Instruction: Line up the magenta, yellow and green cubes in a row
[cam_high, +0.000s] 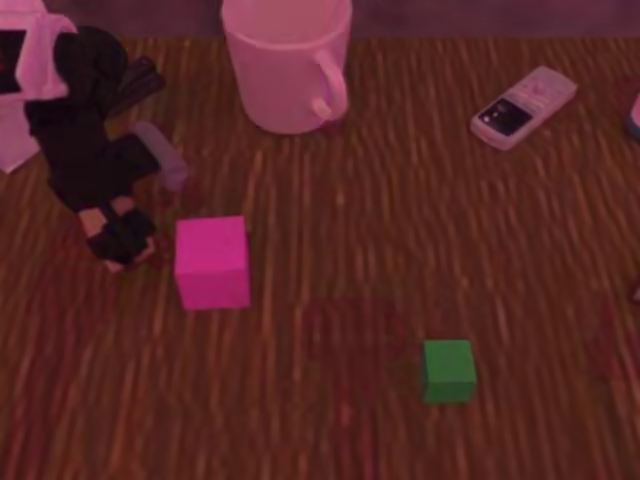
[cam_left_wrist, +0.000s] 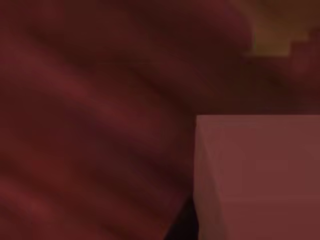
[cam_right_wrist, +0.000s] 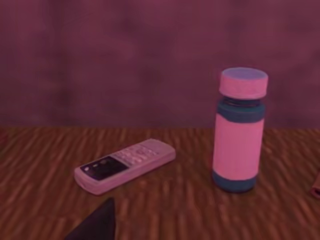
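Hovering low just beside the magenta cube (cam_high: 212, 262), on its side away from the desk's (cam_high: 330, 440) middle, left jaws tipped down toward the wood. Cannot tell whether apart or together. Showing one flat face of the yellow cube close up in the left wrist view, so very near, perhaps touching; cannot say which.

Risking a sideways shove: coming in this close from the flank could push the cube along the wood or twist it rather than take it between the fingers. Risking also a grip on one corner only, since the cube looks broad for the jaws, and a slip on lifting.

Finding the green cube (cam_high: 449, 370) well apart from the jaws, past the magenta one and nearer the front edge. Seeing the yellow cube right at the left jaws.

Noting a white mug (cam_high: 285, 60) beyond the jaws toward the back, clear of a straight path between the two cubes. Noting a remote (cam_right_wrist: 125, 165) and a capped bottle (cam_right_wrist: 240, 130) far off near the parked right jaws, whose state cannot be told.
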